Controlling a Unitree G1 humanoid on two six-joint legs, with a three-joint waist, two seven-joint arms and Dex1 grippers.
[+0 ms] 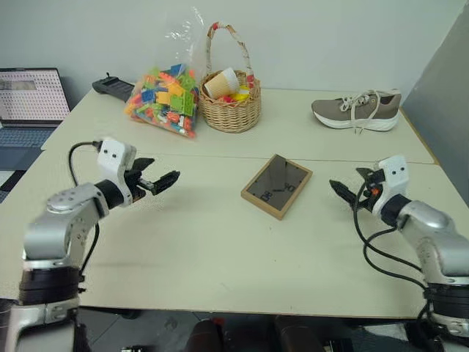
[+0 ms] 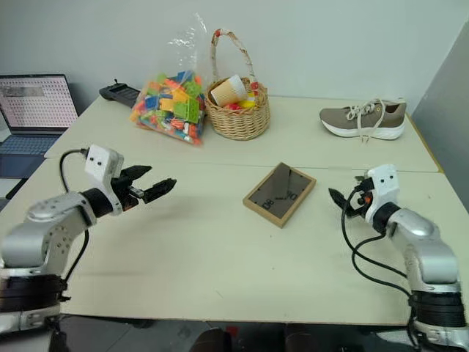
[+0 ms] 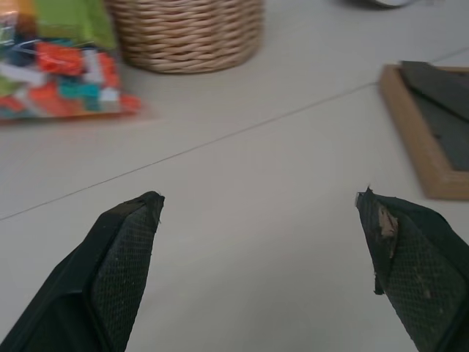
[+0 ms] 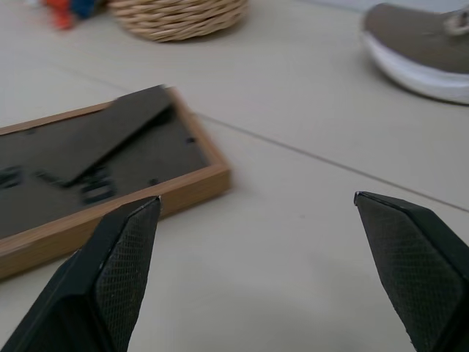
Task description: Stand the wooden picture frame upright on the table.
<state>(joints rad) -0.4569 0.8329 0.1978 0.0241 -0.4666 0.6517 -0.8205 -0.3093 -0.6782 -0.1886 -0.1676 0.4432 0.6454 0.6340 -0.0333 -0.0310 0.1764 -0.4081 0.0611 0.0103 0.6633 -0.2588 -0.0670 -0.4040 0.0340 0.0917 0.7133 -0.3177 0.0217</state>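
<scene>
The wooden picture frame (image 1: 277, 185) lies flat near the middle of the table (image 1: 220, 249), its dark brown back and folded stand facing up. The right wrist view shows that back side (image 4: 95, 158) close up. My left gripper (image 1: 165, 181) hovers to the frame's left, open, with nothing between its fingers. On the frame's right my right gripper (image 1: 338, 188) hovers open as well and holds nothing. Both grippers point inward toward the frame and stand apart from it. An edge of the frame (image 3: 425, 139) shows in the left wrist view.
At the back of the table stand a wicker basket (image 1: 231, 103) with a paper cup inside, a clear bag of coloured blocks (image 1: 165, 95) and a beige sneaker (image 1: 359, 111). A laptop (image 1: 29, 99) sits off to the far left. A seam (image 1: 205, 155) crosses the tabletop.
</scene>
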